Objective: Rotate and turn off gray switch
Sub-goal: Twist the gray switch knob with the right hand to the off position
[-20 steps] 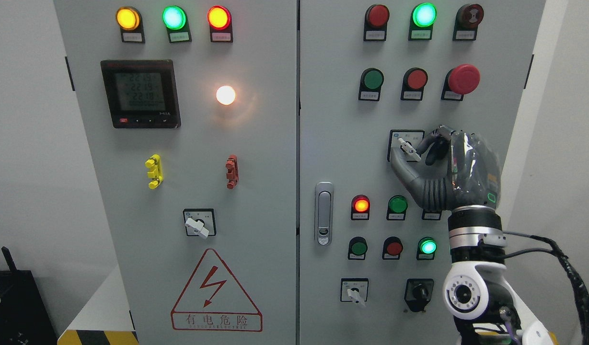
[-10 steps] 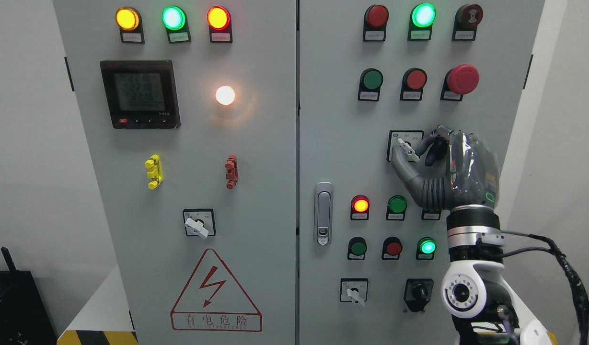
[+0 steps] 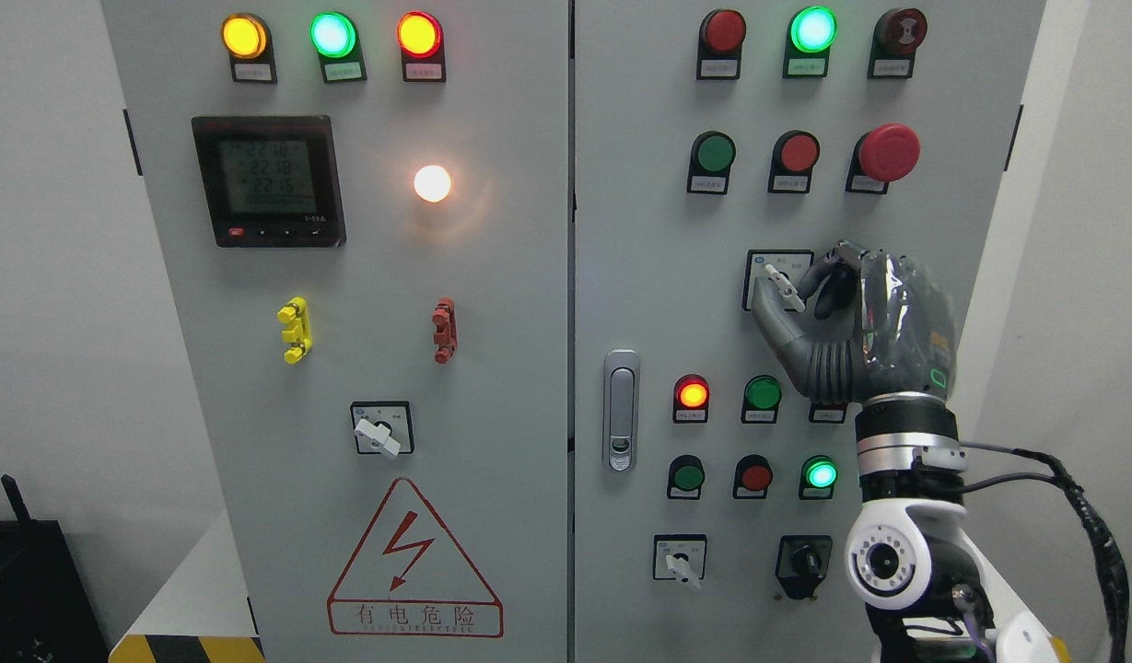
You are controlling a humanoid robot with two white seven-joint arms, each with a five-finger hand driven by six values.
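1. Right now the gray switch is sitting on the right cabinet door, mid-height, on its square label plate, below the row of green and red push buttons; its pale lever is slanting from upper left down to lower right.
2. Gripping it is the right hand, arm coming up from the lower right; thumb and forefinger are pinching the lever from below and above, other fingers curling loosely beside it, so the hand is clamped on the switch.
3. Palm is facing the panel with the wrist below the switch, probably so the forearm can be rolling to twist the lever rather than pushing it.
4. Judging by the slant, the turn looks partly done or just starting; cannot tell which mark means off, print too small.
5. Left hand is not showing anywhere.
6. Neighbours needing care: red mushroom stop button sitting above the hand, lit red lamp and green button just below the thumb; a slipping pinch could be bumping those.
7. Further out, a similar white-lever selector is sitting on the left door, well apart, not the one being worked.
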